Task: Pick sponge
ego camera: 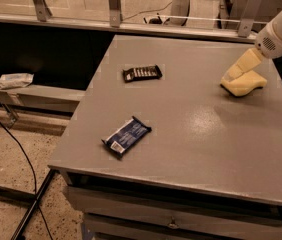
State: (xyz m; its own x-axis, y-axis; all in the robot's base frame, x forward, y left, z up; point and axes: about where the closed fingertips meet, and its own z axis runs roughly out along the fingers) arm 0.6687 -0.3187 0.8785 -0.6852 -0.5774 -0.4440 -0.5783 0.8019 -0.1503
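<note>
The sponge (246, 84) is a pale yellow foam block with curved edges, lying on the grey table (191, 134) near its right edge. My gripper (231, 74) comes down from the upper right on a white arm (281, 31). It sits at the sponge's upper-left side, its tip at or just above the sponge's left end. I cannot tell if it touches the sponge.
A dark blue snack wrapper (126, 136) lies near the table's front left. A black snack bar (142, 73) lies at the back left. A railing with posts (114, 4) runs behind the table. A shelf with a white packet (14, 80) is at left, below table level.
</note>
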